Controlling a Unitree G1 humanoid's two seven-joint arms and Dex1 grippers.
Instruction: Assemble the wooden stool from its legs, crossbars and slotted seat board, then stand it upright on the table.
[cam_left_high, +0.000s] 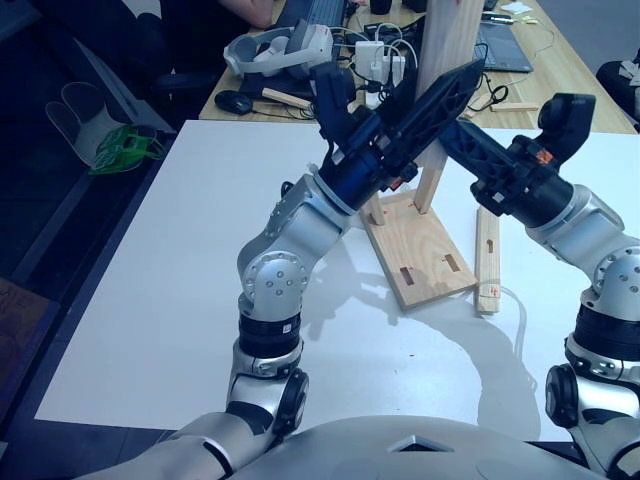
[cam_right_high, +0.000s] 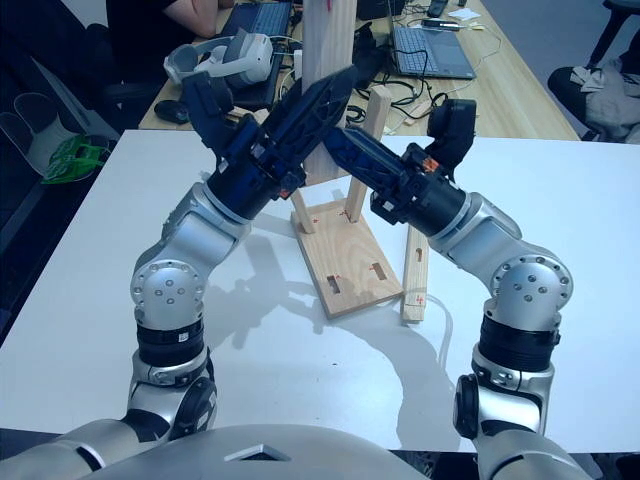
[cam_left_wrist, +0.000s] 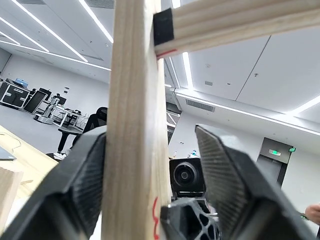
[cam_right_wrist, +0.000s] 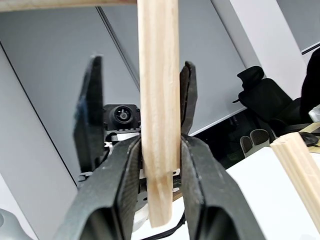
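Seat board (cam_right_high: 345, 265) is laid flat on table (cam_right_high: 580, 220), about mid-width, nearer the far edge. Two legs are stood upright at its far end; tall leg (cam_right_high: 328, 50) is in the air above seat board. Left pincer (cam_left_wrist: 150, 135) is placed around tall leg, not closed: one finger is on the wood, the other is held off with a gap. Right pincer (cam_right_wrist: 142, 65) is clamped on wooden bar (cam_right_wrist: 159, 100), both fingers pressed to it. Bar end is seen at tall leg; contact can't be confirmed. Loose bar (cam_right_high: 413, 275) is laid on table just beside seat board, on the right-edge side.
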